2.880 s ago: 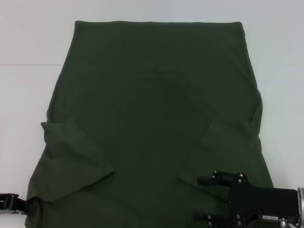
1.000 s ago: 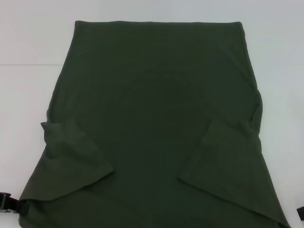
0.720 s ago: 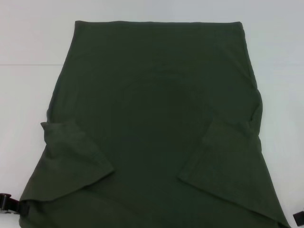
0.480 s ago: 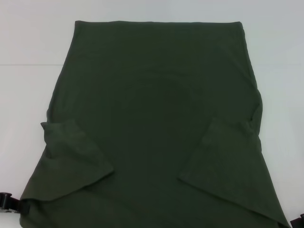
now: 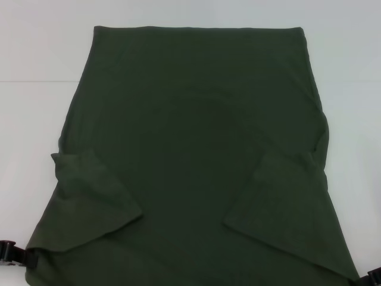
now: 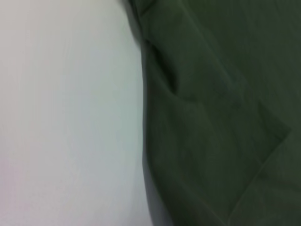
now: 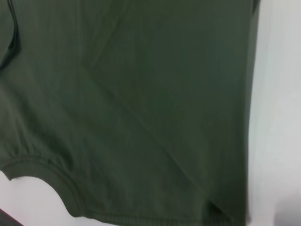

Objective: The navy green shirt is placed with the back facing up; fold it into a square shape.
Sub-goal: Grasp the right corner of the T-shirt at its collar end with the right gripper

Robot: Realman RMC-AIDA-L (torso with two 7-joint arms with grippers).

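Note:
The dark green shirt [image 5: 193, 149] lies flat, back up, on the white table [image 5: 36, 89], filling most of the head view. Both sleeves are folded inward over the body: the left sleeve [image 5: 89, 193] and the right sleeve [image 5: 286, 205]. My left gripper [image 5: 15, 252] sits at the frame's lower left edge, right against the shirt's near left corner. Only a dark sliver of my right gripper [image 5: 375, 276] shows at the lower right corner, beside the shirt's near right corner. The left wrist view shows the shirt's side edge [image 6: 146, 141]. The ribbed collar [image 7: 42, 169] appears in the right wrist view.
Bare white table surface runs along both sides of the shirt [image 5: 357, 119] and behind its far hem [image 5: 196, 12]. A faint seam line crosses the table at the left [image 5: 36, 81].
The right gripper, over the folded right sleeve 2.9 s ago, has pulled back to the lower right corner. The left gripper has hardly moved. The shirt lies the same.

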